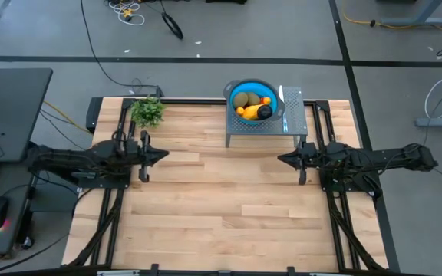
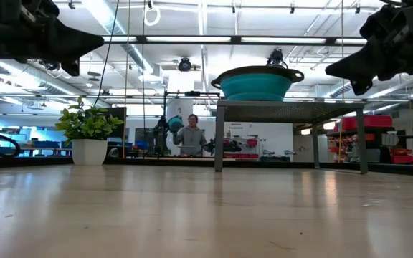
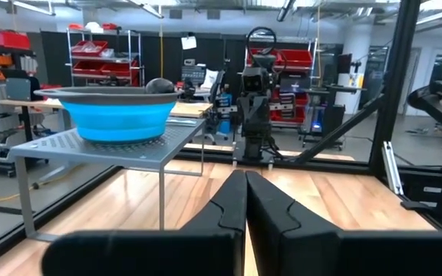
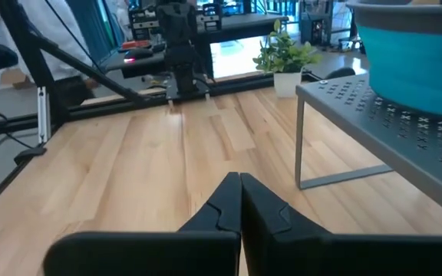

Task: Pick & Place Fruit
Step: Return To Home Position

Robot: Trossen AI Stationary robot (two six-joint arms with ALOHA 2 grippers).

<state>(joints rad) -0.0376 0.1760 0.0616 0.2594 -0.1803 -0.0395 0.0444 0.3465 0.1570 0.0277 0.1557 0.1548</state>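
On the wooden counter point(image 1: 221, 199), you have both arms hanging above the boards. The left arm point(image 1: 83, 161) reaches in from the left edge and the right arm point(image 1: 367, 162) from the right edge, their tips facing each other and well apart. The left jaws are clenched on nothing, finger against finger, and the right jaws are the same. At the back middle stands the grey perforated shelf point(image 1: 294, 115), carrying the blue strainer bowl point(image 2: 255, 86). A potted plant point(image 1: 147, 111) sits at the back left. The fruit point(image 1: 250, 106) lies piled inside the bowl: olive-brown, yellow-orange, one dark piece and a small orange-red bit. A slim white knife point(image 1: 281, 93) lies on the shelf just beside the bowl.
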